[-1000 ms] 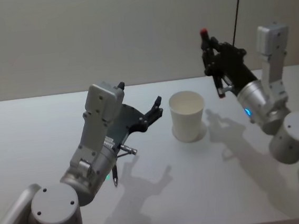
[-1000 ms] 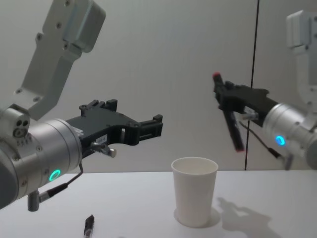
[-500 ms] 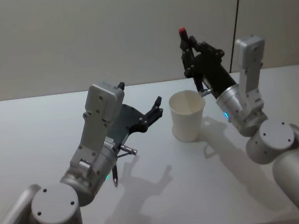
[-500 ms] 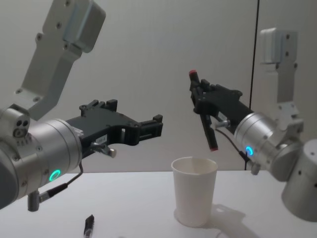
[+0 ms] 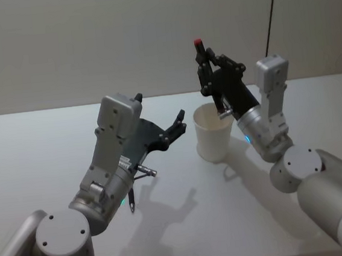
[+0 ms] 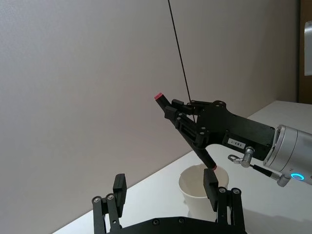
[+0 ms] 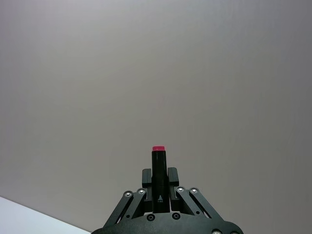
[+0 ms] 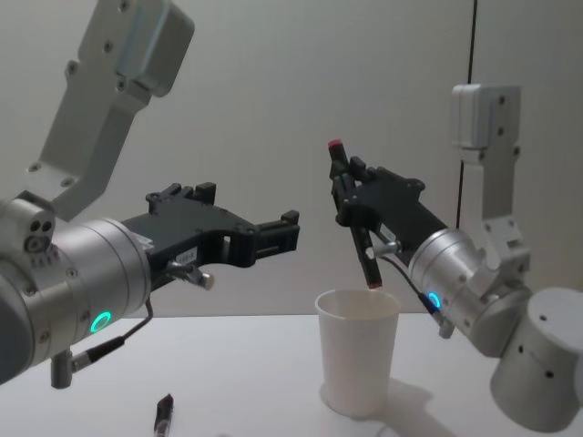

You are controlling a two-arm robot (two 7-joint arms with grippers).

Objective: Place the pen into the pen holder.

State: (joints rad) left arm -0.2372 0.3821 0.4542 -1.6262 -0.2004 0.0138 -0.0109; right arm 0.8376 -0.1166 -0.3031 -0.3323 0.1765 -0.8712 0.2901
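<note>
A black pen with a red end is held nearly upright in my shut right gripper. Its lower tip hangs just above the mouth of the white paper cup, the pen holder. In the head view the pen and right gripper stand over the far rim of the cup. The left wrist view shows the pen slanting down to the cup. My left gripper hovers open to the left of the cup, apart from it.
A second dark pen lies on the white table under my left arm, also in the chest view as the pen. A black cable hangs down the wall behind the right arm.
My right gripper has carried the pen leftward and slightly down, from right of the cup to over its mouth. The left arm has not moved.
</note>
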